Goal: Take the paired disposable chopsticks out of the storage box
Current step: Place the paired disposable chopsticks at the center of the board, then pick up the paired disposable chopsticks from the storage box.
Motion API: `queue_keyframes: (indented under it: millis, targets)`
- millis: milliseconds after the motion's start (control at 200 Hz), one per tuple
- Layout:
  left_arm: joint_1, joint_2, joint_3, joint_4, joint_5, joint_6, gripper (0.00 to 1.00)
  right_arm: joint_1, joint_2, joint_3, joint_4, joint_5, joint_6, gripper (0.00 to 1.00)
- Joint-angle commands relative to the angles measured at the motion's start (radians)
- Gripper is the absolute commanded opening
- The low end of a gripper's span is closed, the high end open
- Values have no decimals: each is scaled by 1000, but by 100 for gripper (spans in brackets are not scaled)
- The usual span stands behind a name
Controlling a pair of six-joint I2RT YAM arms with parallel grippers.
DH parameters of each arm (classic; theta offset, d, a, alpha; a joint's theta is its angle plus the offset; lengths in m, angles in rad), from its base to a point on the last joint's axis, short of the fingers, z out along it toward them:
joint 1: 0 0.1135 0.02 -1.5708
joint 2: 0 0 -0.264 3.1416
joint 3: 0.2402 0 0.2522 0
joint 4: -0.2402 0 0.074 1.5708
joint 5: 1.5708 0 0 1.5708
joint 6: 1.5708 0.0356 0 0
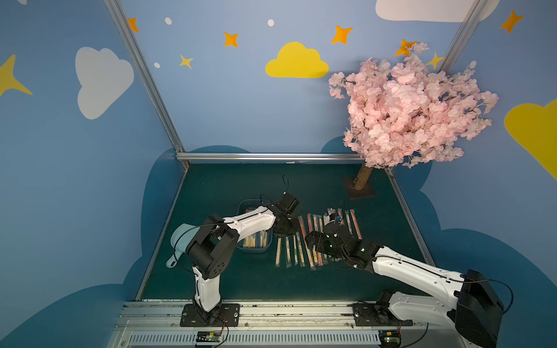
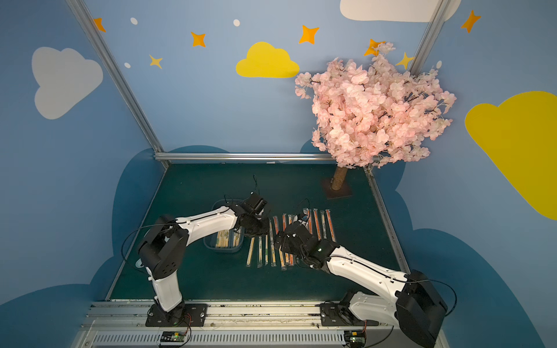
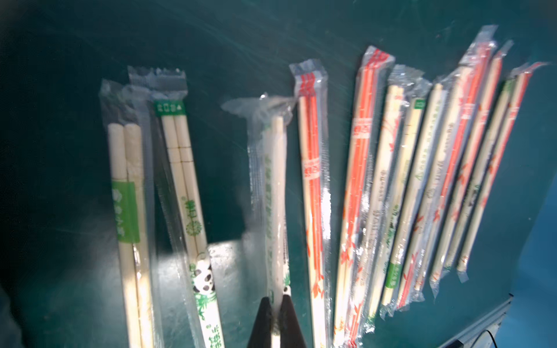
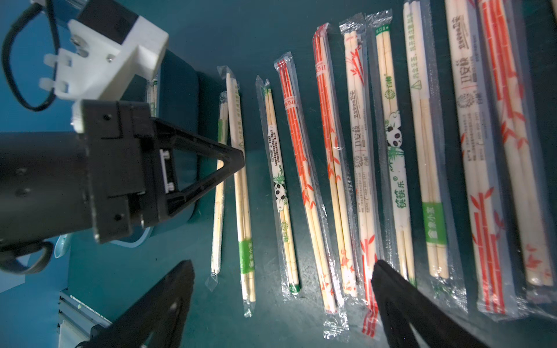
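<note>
Paired disposable chopsticks (image 4: 331, 168) lay in a row on the green mat (image 1: 226, 186) beside the storage box (image 1: 252, 249), a few inside it. My left gripper (image 3: 276, 298) was clamped on one sleeved pair (image 3: 275, 195); my right gripper (image 4: 281, 265) hung spread above the row.

In both top views we look down from high above the near edge, across the whole counter (image 1: 241, 180). Our wrist views sit close above it, and both share the laid-out paired disposable chopsticks (image 3: 310, 180).
</note>
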Motion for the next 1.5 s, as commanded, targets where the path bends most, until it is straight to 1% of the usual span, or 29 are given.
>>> queue_keyframes:
  millis: [0,75,135,225,365,410,566,621,686,751,811,906,941,986,1031,1186,1296,1497]
  targets:
    - [-2,10,-11,1,-19,-15,10,-4,16,14,-5,-22,2,95]
    - [-2,10,-10,0,-11,-12,16,-3,27,24,0,-35,2,95]
    - [-3,7,-6,-6,-9,-1,25,-2,36,34,1,-40,0,95]
    - [2,-20,21,-41,-18,17,33,-2,48,49,-5,-41,0,95]
    - [28,-91,70,-97,-63,72,42,-1,81,72,13,-51,-10,95]
    - [45,-116,78,-111,-81,88,46,-1,100,87,9,-57,-18,95]
    - [122,-200,54,-126,-144,156,64,-1,177,156,-13,-85,-39,95]
    - [154,-223,37,-129,-167,179,68,0,206,179,-19,-91,-41,95]
    - [204,-243,14,-130,-164,212,70,-2,244,214,-28,-104,-44,95]
    - [251,-252,-3,-139,-166,243,69,-2,291,256,-41,-121,-50,95]
    - [291,-251,-17,-149,-174,261,64,-2,341,301,-55,-147,-66,95]
    - [341,-241,-32,-154,-166,303,51,-2,413,365,-81,-183,-83,94]
    - [353,-233,-34,-155,-157,316,47,-2,439,388,-94,-195,-89,94]
    - [367,-221,-38,-152,-138,334,39,-3,470,417,-107,-210,-93,94]
    - [376,-207,-37,-152,-124,344,34,-2,504,446,-118,-221,-95,94]
    - [387,-143,-23,-153,-86,363,34,-2,584,520,-141,-261,-98,94]
    - [388,-97,-6,-155,-63,369,33,-2,611,538,-143,-268,-95,93]
    - [386,-29,17,-147,-24,361,28,-2,645,556,-139,-283,-93,93]
